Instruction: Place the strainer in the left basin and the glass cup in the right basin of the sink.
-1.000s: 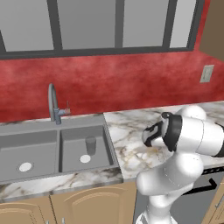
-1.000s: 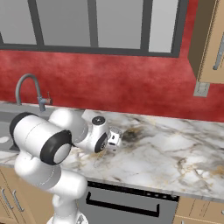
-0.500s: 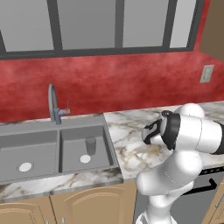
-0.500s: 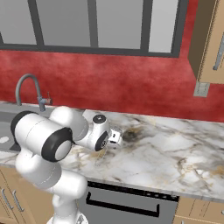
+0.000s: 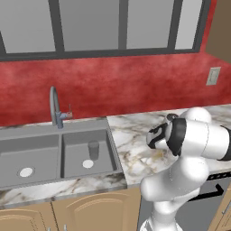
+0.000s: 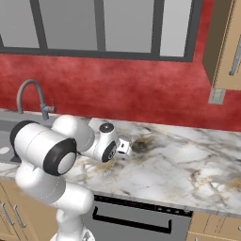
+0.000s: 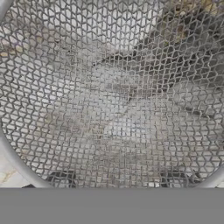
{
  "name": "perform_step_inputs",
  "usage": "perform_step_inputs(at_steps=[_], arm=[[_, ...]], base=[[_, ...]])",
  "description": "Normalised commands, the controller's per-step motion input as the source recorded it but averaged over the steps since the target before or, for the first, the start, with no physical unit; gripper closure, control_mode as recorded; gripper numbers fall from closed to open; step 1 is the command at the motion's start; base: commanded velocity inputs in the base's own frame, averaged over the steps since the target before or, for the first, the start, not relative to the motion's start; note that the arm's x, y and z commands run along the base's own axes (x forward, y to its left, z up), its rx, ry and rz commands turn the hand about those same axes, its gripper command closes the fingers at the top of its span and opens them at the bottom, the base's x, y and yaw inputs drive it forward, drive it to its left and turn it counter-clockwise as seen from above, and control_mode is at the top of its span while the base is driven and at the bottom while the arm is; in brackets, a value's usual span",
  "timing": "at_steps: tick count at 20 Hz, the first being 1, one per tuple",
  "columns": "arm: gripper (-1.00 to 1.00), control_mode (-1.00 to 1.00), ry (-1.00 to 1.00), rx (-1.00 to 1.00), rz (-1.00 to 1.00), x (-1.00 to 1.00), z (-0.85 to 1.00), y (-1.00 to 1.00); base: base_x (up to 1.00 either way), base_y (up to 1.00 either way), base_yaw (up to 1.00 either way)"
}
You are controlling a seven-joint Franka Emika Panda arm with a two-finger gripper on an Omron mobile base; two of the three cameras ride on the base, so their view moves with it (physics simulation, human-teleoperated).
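Strainer (image 7: 118,100) is at the marble counter (image 6: 188,164), right of the sink (image 5: 54,153), pressed up close against the hand camera so its wire mesh covers the veined stone beneath. Gripper (image 6: 123,147) is down over it; its dark fingertips (image 7: 61,178) show dimly through the mesh near the rim. Whether the jaws have hold of the strainer yet, I cannot tell. Glass cup (image 5: 93,150) stands upright in the right basin (image 5: 74,153), beside the pale drain, so that half looks done. Left basin (image 5: 38,153) holds only its drain; the strainer remains to be carried across to it.
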Motion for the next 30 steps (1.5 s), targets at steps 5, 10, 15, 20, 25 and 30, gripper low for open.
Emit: perform_step_inputs(at_steps=[5, 10, 15, 20, 25, 30], arm=[[1.0, -1.0, -0.01, 0.0, 0.0, 0.0, 0.22, 0.0], [1.0, -1.0, -0.01, 0.0, 0.0, 0.0, 0.3, 0.2], [1.0, -1.0, 0.0, 0.0, 0.0, 0.0, 0.13, 0.42], [1.0, -1.0, 0.0, 0.0, 0.01, 0.0, 0.0, 0.4], [1.0, -1.0, 0.0, 0.0, 0.02, 0.0, 0.0, 0.34], [1.0, -1.0, 0.0, 0.0, 0.03, -0.11, 0.0, 0.14]], base=[[0.0, 0.0, 0.0], [0.0, 0.0, 0.0], [0.0, 0.0, 0.0], [0.0, 0.0, 0.0], [0.0, 0.0, 0.0], [0.0, 0.0, 0.0]])
